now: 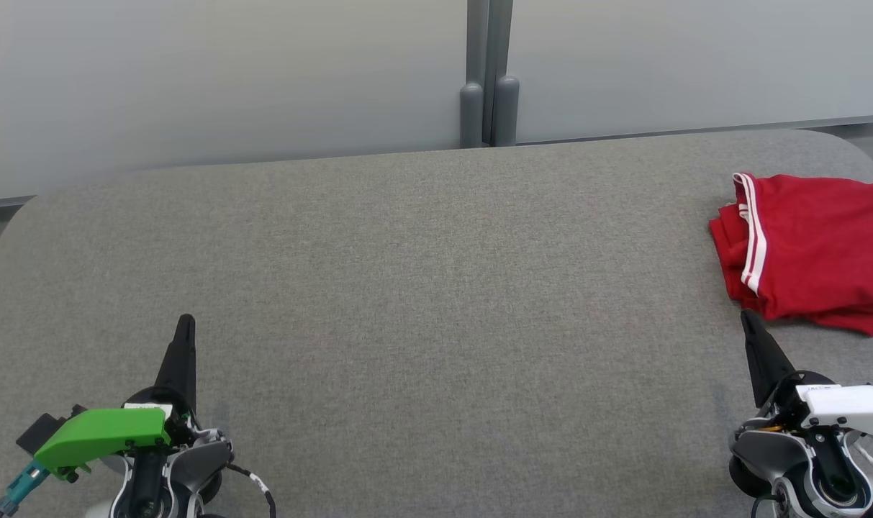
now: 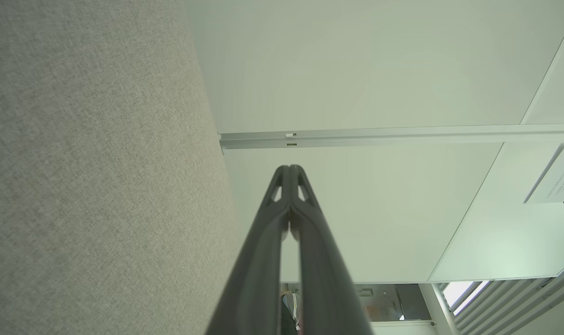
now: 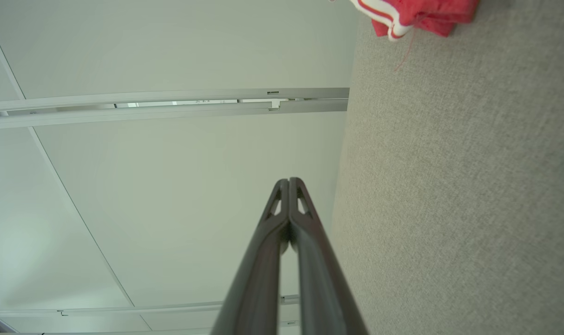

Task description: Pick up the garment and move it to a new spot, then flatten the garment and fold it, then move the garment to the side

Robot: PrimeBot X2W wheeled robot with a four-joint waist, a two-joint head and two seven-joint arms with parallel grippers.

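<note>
At the bottom left of the head view, your left end effector [image 1: 185,320] points up the frame. Its two dark fingers are pressed together into a single tip and grip nothing. A green cover [image 1: 101,432] sits on the wrist behind it. At the bottom right, your right end effector [image 1: 747,315] is closed and empty in the same way, with a white cover [image 1: 850,403] on its wrist. In each wrist view the two fingers meet at the tips with nothing between them.

Both rest low over a grey fabric worktop [image 1: 436,288] that spans the frame. The fingers do not touch it.

The garment [image 1: 817,252] is red with white stripes along one edge. It lies folded in a flat bundle on the worktop at the right edge of the frame, partly cut off there. Its near corner is close to the right end effector's tip. In the right wrist view, bare worktop shows between the tip and the cloth.

Farthest off, pale grey panels [image 1: 227,79] stand along the worktop's back edge. A grey post [image 1: 488,72] joins them at the upper middle.
</note>
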